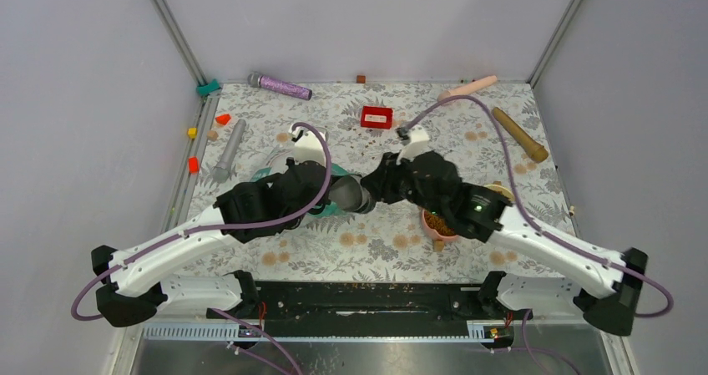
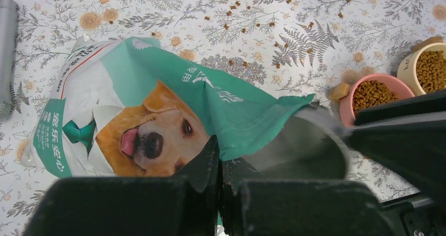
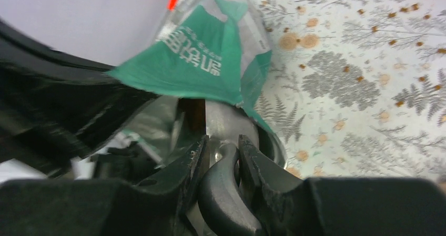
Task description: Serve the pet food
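Observation:
The teal-and-white pet food bag (image 2: 131, 115) with a dog's face lies on the floral table, its open mouth toward the right. My left gripper (image 2: 220, 160) is shut on the bag's teal mouth edge; it also shows in the top view (image 1: 327, 198). My right gripper (image 3: 223, 151) is shut on the dark handle of the grey metal scoop (image 3: 227, 118), whose cup (image 2: 310, 146) sits at the bag's mouth. Brown kibble fills the pink bowl (image 2: 372, 93) and the yellow bowl (image 2: 432, 70). Loose pellets (image 2: 231, 10) lie scattered on the table. The scoop's inside is hidden.
Behind the arms lie a red box (image 1: 376, 117), a purple microphone (image 1: 280, 84), a grey microphone (image 1: 227, 149), a wooden pin (image 1: 519, 134) and a pink cylinder (image 1: 467, 87). Small coloured blocks (image 1: 193, 164) sit along the left edge. The pink bowl (image 1: 438, 225) stands under the right arm.

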`<state>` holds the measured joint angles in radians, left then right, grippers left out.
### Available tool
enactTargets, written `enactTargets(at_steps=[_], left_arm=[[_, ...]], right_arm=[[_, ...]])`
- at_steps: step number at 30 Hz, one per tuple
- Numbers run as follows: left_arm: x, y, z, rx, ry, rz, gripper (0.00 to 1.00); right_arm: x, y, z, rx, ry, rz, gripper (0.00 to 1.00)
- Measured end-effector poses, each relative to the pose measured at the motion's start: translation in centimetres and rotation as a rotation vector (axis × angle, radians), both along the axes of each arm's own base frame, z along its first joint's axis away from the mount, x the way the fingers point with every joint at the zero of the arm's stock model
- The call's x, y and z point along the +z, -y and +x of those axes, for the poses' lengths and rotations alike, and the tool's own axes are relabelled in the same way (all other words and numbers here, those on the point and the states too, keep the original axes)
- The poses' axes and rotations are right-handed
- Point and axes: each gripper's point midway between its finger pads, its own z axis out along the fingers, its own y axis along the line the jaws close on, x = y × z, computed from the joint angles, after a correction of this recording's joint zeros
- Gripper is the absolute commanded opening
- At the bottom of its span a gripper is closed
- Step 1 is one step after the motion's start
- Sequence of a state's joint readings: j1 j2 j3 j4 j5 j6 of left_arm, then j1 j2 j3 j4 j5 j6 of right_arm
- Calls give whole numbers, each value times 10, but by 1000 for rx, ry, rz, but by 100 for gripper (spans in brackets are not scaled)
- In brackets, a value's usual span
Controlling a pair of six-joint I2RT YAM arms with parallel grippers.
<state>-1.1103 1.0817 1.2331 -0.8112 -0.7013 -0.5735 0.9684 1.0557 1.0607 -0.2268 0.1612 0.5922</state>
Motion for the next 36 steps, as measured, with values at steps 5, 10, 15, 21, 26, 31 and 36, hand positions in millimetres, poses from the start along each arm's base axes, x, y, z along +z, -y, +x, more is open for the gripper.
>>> enactTargets(at_steps=[5,10,15,21,26,31,36], left_arm=[[0,-1,1,3,0,-1,0],[-6,-6,3,22,-4,17,0],[-8,-9,4,32,-9,27,0],[-10,-6,0,11,-22,28,0],[-16,-5,-5,-13,-41,44,0],[-15,-6,-5,-11,-38,44,0],[-9,-12,-8,-12,-28,24,0]], right_arm=[[-48,-32,13,-50,99,-229,0],[-60,-58,32,-174,210,-358,0],[-63,-71,49,-268,225,-346,0],[-86,-81,46,-276,115,-229,0],[-107,-87,35,-226,-10,-95,0],[-105,-92,22,-174,-142,48,0],[-92,-79,9,-169,-197,177,0]])
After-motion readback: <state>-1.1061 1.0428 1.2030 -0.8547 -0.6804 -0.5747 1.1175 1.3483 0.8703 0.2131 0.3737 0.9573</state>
